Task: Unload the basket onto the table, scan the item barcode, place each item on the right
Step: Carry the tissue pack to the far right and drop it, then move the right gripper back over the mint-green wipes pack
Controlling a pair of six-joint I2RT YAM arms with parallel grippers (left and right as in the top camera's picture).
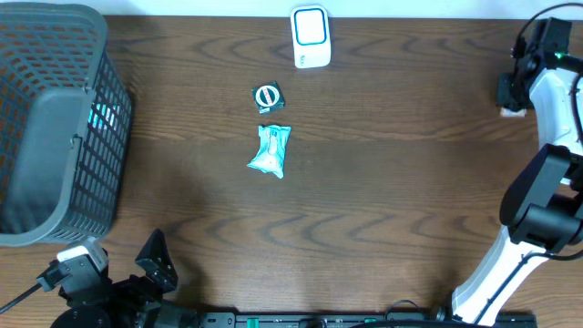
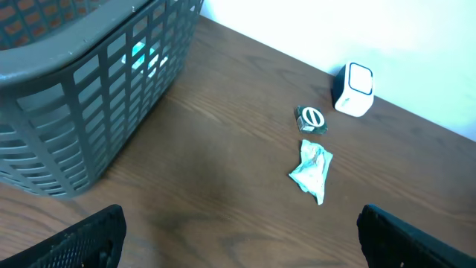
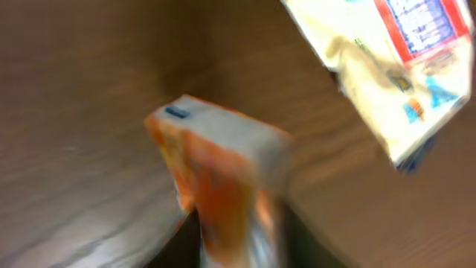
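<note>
The fingers of the left gripper are standing wide apart with nothing between them, hanging over the near left corner of the table. The right gripper is hovering by the far right corner. Its wrist view is smearing so badly that I cannot tell whether its jaws are open or gripping. Close under that camera an orange box is showing, likely the item to scan, with a pale printed packet lying beside it. The scanner is sitting at the middle of the far edge, with a teal packet and a small square box just in front. To do this well, I reckon the right arm is needing a square, firm hold on the box, then turning its barcode face toward the scanner's window and holding it steady there.
</note>
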